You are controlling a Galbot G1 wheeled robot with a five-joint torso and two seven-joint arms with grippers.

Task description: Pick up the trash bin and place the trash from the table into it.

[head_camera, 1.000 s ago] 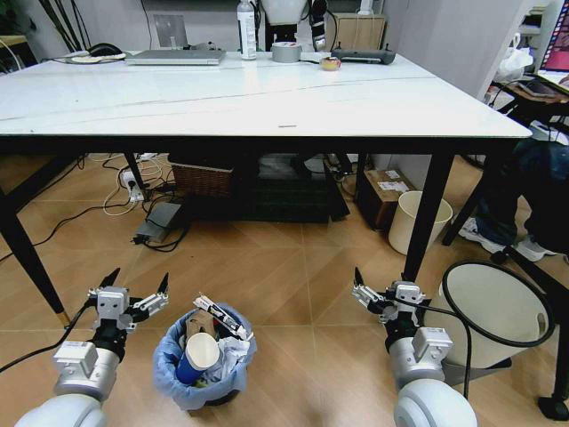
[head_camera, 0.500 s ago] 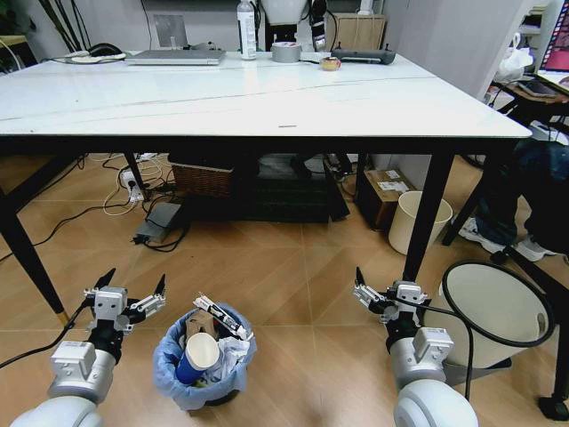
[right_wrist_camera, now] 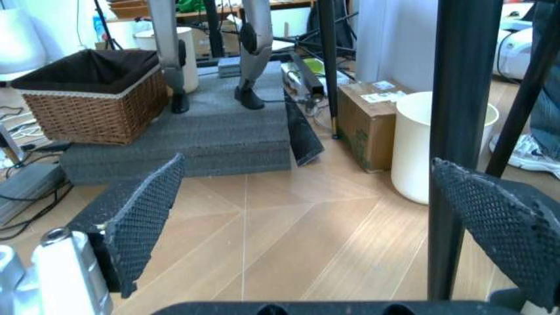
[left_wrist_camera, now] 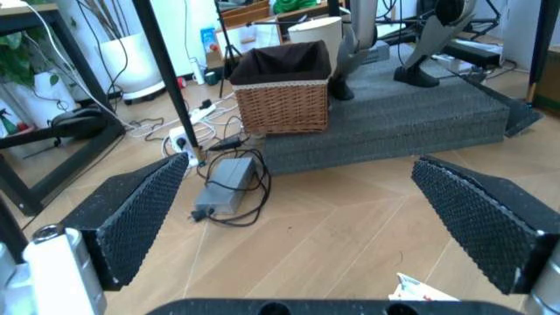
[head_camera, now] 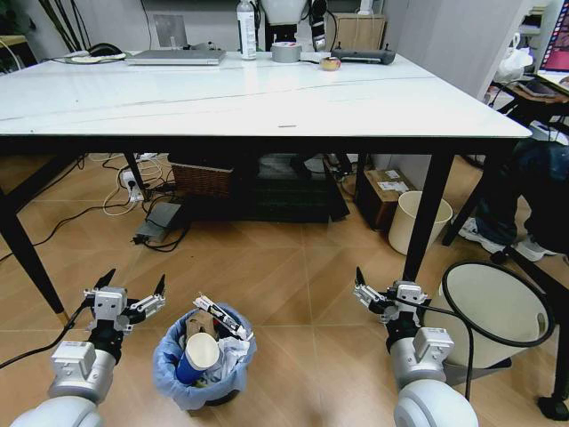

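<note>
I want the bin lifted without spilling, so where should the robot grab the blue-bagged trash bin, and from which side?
Probably the trash bin by its bag-covered rim on the robot's left side, where the open left gripper is beside it. It stands upright on the floor, trash poking above the rim, so pinch the rim's edge from above, clear of the blue cup.

The left gripper point(head_camera: 133, 291) is a touch further toward the robot's left than it was a second ago, sitting further from the trash bin point(head_camera: 204, 358) on the floor, and most of that move came in the first half second, because since then it has barely shifted at all. Its fingers are spread as wide as before. The right gripper point(head_camera: 378, 290) has stayed still over the same second.
</note>
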